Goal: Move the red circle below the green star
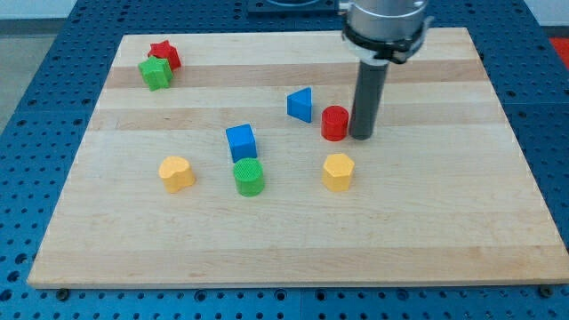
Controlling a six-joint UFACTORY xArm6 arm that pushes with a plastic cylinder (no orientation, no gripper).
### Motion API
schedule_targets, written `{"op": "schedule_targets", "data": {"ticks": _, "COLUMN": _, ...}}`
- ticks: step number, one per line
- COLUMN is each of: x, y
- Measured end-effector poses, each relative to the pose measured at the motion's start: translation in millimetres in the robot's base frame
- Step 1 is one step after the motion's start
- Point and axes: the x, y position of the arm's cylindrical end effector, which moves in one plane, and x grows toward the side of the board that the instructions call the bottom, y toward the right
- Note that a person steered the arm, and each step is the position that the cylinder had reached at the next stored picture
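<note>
The arm has no gripper, so there's nothing to report as apart or clamped; its tip (362, 136) is sitting at 3 o'clock of the red circle (334, 124), just beside it and possibly touching, can't tell which. The red circle is sitting right of centre on the counter (444, 222), well apart from the green star (156, 74), which is sitting far out at 10 o'clock, touching the red star (164, 54) at its 1 o'clock. Main risk, as a judgement: the blue triangle (300, 104) is sitting near the circle at 10 o'clock, right about on the push line, so a straight shove is likely dragging it along. A round block is also prone to slipping off a round rod if the contact is off-centre. Overshooting at the far end could be knocking the green star or red star out of place. The blue cube (241, 141) and green cylinder (250, 177) are lying at 8 o'clock, so a low detour is risking those. The circle is looking like a short, glossy red cylinder, upright, flat top, unobstructed.
</note>
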Motion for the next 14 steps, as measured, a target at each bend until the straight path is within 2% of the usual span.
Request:
{"op": "schedule_targets", "data": {"ticks": 1, "x": 0.0, "y": -41.9}}
{"op": "schedule_targets", "data": {"ticks": 3, "x": -14.7, "y": -51.3}}
{"op": "schedule_targets", "data": {"ticks": 6, "x": -18.8, "y": -133.9}}
{"op": "schedule_targets", "data": {"ticks": 8, "x": -46.2, "y": -126.4}}
{"op": "schedule_targets", "data": {"ticks": 11, "x": -49.6, "y": -220.6}}
{"op": "schedule_targets", "data": {"ticks": 14, "x": -51.9, "y": -249.8}}
